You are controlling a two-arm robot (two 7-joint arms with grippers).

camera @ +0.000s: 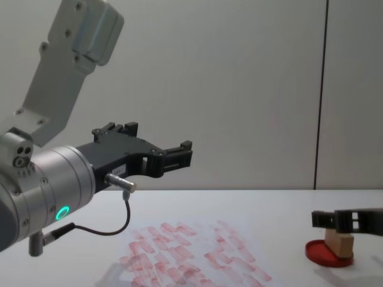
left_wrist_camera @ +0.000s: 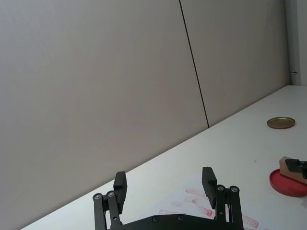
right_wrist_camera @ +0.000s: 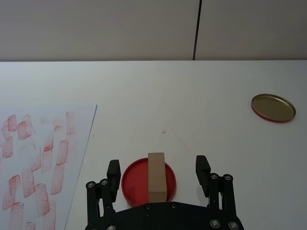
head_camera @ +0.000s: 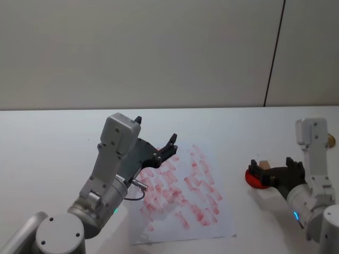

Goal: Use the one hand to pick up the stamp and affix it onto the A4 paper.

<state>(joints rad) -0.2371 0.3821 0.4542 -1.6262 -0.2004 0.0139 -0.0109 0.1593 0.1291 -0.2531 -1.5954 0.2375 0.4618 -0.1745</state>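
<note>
Stamp [right_wrist_camera: 156, 176]: on red ink pad [right_wrist_camera: 134, 186], between wide-open fingers of right tool [right_wrist_camera: 158, 166], gaps both sides. Left tool [left_wrist_camera: 164, 177]: open, empty, above A4 paper [head_camera: 204, 211], left of pad.

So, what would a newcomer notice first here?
The white paper sheet covered with pinkish-red stamp prints, lying at the centre, catches the eye first. To its right, a small light-tan wooden block stamp stands on a flat round red ink pad, with the open right gripper flanking it. The open left gripper hangs raised by the paper's left edge.
</note>
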